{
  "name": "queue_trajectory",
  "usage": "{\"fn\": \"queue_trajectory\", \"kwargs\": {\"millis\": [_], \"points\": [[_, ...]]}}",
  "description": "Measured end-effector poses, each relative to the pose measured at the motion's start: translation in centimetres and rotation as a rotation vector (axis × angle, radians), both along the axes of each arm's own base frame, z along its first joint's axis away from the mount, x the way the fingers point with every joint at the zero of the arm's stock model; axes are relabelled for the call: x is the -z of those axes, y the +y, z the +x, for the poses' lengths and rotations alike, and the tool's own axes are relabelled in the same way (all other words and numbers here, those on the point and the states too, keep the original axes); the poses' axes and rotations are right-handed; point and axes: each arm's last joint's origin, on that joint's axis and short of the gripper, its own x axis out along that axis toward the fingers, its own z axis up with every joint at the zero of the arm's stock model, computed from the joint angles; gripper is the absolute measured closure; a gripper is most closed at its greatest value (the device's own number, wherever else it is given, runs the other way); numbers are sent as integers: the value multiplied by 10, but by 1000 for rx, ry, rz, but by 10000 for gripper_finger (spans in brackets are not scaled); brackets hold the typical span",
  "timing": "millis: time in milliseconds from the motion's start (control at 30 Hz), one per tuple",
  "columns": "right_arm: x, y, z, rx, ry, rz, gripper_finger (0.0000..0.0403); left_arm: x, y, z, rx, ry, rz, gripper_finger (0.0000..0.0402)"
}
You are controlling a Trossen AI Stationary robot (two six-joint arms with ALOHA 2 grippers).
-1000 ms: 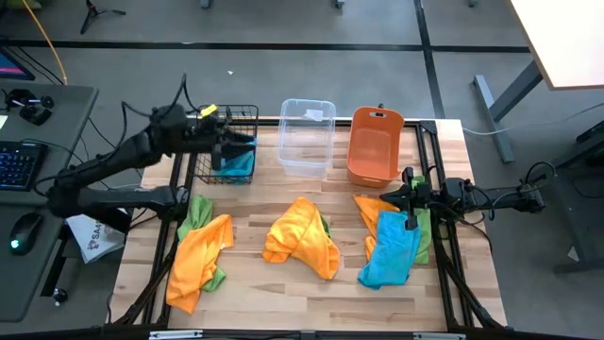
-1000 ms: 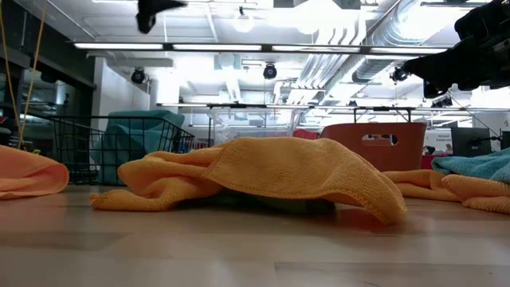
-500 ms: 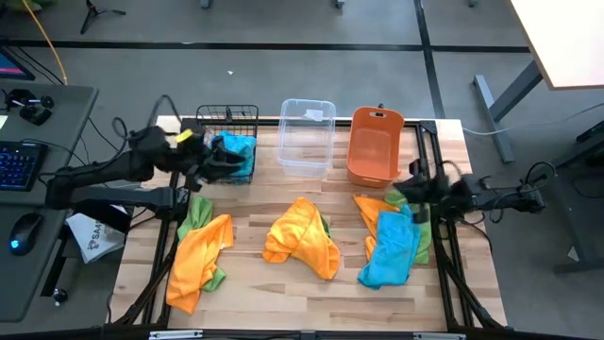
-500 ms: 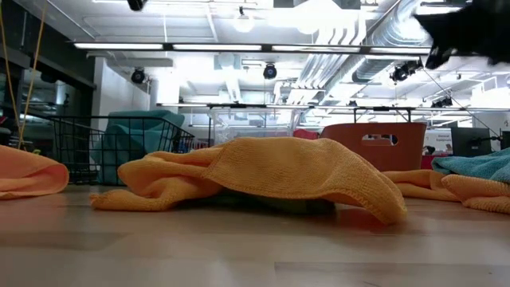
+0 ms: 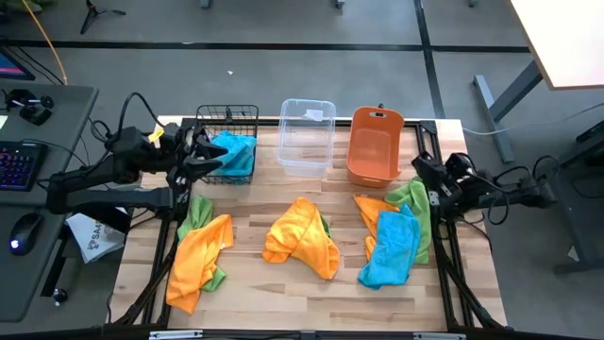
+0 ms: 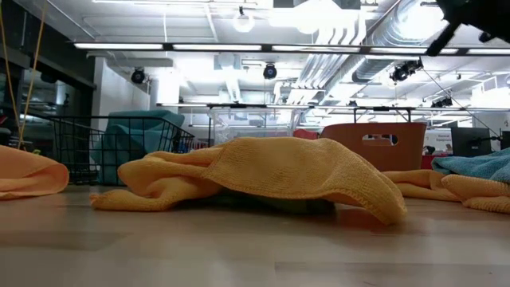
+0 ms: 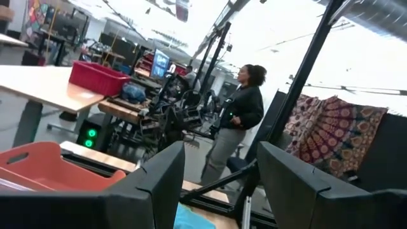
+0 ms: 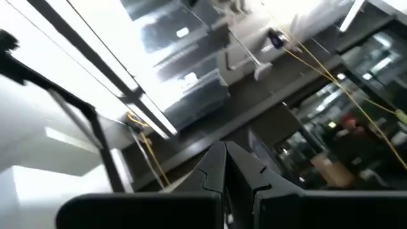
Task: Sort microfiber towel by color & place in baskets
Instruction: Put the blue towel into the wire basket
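Observation:
My left gripper is open and stands just left of the black wire mesh basket, which holds a turquoise towel. My right gripper is shut, raised and tipped upward near the table's right edge. Beside it lies a lime green towel; nothing shows between its fingers. A turquoise towel lies over an orange one. More orange towels lie at the centre and the left, with a green one beside it.
The clear plastic tub and the orange plastic bin stand along the far edge, right of the black basket. A bit of green cloth shows under the centre orange towel. Bare wood lies along the near edge. A person stands in the room beyond.
My left gripper drew back out of the black basket toward the table's left edge, and the turquoise towel stayed in the basket. My right gripper rose from above the turquoise and green towels, moved toward the far right and tipped upward. The green towel's far part now lies in view, no longer hidden by my right gripper.

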Motion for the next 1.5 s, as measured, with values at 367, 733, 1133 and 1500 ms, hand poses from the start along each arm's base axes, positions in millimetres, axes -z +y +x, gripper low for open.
{"fn": "queue_trajectory", "kwargs": {"millis": [367,733,1133,1500], "points": [[-64,10,111,-49,267,73,402,3,0,-3,-2,33,-4,216],[-91,7,156,-199,1121,73,402,9,0,-2,0,96,-43,216],[-17,23,81,-40,2046,667,232,9,1,-3,-43,97,-76,216],[46,24,64,-9,2158,926,113,13,2,-2,-57,132,-86,216]]}}
